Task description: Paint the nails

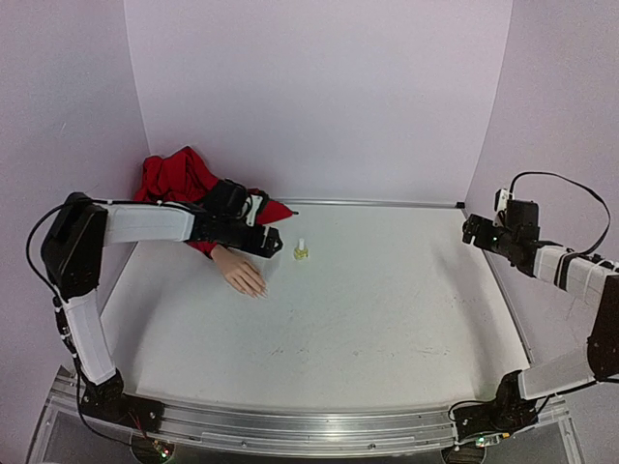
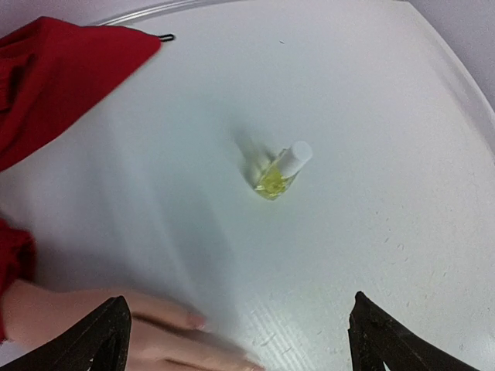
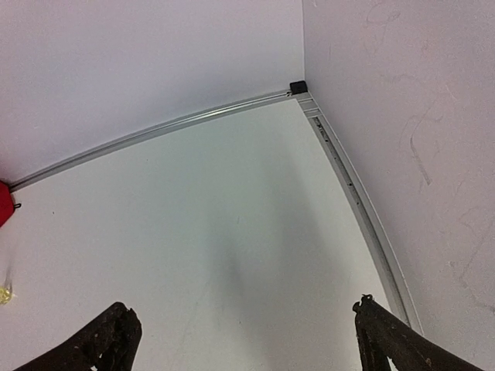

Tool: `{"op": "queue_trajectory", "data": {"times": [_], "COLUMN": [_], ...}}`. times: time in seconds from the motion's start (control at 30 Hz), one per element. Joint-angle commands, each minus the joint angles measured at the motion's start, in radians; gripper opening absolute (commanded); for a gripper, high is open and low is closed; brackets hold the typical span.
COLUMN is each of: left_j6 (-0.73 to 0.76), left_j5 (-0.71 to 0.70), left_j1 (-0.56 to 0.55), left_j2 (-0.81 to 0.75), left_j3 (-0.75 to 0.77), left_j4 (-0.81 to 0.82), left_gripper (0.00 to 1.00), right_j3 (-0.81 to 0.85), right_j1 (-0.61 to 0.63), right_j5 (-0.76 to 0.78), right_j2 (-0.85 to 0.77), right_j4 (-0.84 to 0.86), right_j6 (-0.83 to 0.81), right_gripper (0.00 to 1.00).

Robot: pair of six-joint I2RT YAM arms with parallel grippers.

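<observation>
Left claw [image 2: 240, 303] gapes wide and empty at the bottom of its wrist view. The hand [image 2: 85, 325] lies lower left, nails [image 2: 195, 318] between my fingers. The bottle [image 2: 282, 170] stands beyond at centre, the sleeve [image 2: 62, 77] upper left. Right claw [image 1: 470, 230], equally wide and empty, hangs at the top view's right edge.

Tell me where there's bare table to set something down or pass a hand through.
Free: the table from the bottle across to the right rail, and the near half in front of the mannequin hand. Crowded: far-left corner, with red sleeve, hand and left gripper.
</observation>
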Motion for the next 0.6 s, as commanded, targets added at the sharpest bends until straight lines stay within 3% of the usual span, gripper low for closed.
{"op": "queue_trajectory", "data": {"times": [0.0,0.3,0.43,0.57], "left_j6": [-0.012,0.004,-0.007,-0.017], "left_j5": [-0.014,-0.043,-0.08,-0.122], "left_j1": [-0.076,-0.147,-0.153,-0.153], "left_j2": [0.168,0.447,0.518,0.549], "left_j3": [0.233,0.607,0.721,0.777], "left_j4": [-0.075,-0.256,-0.33,-0.37], "left_gripper": [0.99,0.97,0.87,0.84], "right_j3": [0.007,0.022,0.012,0.007], "right_j1": [-0.017,-0.028,-0.029,-0.03], "right_j5": [-0.067,-0.393,-0.476,-0.5], "right_j2": [0.009,0.026,0.007,-0.014], "right_j4": [0.094,0.124,0.141,0.152], "right_j6": [0.057,0.029,0.024,0.017], "right_gripper": [0.98,0.98,0.98,0.98]}}
